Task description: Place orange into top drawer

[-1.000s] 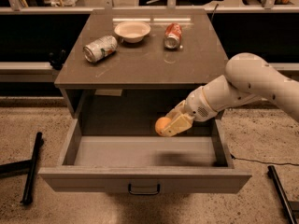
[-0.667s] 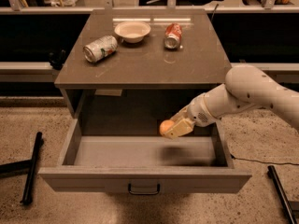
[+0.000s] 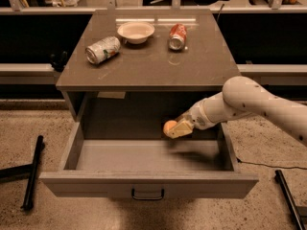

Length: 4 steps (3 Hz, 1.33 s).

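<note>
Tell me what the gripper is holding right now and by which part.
The gripper holds the orange, clasped around its right side at the fingertips, its left side showing, above the open top drawer.

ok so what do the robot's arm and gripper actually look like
The thick, rounded off-white arm has small dark dots and a darker band near the wrist. Its cream-yellow gripper, over the open grey-brown drawer, has short blocky fingers. No cables show on it.
</note>
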Motion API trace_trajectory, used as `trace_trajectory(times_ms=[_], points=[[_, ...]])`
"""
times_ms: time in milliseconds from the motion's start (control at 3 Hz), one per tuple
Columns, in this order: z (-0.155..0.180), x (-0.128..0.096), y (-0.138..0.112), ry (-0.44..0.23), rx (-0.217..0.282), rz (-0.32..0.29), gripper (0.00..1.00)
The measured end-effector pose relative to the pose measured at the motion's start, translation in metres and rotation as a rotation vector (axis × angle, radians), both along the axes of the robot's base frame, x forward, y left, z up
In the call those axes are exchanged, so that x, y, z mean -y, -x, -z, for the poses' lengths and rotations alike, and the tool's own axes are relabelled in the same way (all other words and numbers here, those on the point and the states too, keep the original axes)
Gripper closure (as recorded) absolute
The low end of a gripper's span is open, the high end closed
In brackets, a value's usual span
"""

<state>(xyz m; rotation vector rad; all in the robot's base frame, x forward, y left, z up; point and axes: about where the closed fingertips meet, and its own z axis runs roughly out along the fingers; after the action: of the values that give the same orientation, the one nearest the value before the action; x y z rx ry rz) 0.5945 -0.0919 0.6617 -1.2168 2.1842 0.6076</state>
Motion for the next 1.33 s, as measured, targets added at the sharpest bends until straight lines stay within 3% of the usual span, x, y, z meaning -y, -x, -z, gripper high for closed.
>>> trace_trajectory(times_ms=[333, 1000, 1333], points=[[0.015, -0.002, -0.017, 0.006, -0.007, 0.025, 0.61], [0.021, -0.001, -0.028, 0.013, -0.006, 0.041, 0.14], [0.009, 0.008, -0.022, 0.021, 0.006, 0.057, 0.0]])
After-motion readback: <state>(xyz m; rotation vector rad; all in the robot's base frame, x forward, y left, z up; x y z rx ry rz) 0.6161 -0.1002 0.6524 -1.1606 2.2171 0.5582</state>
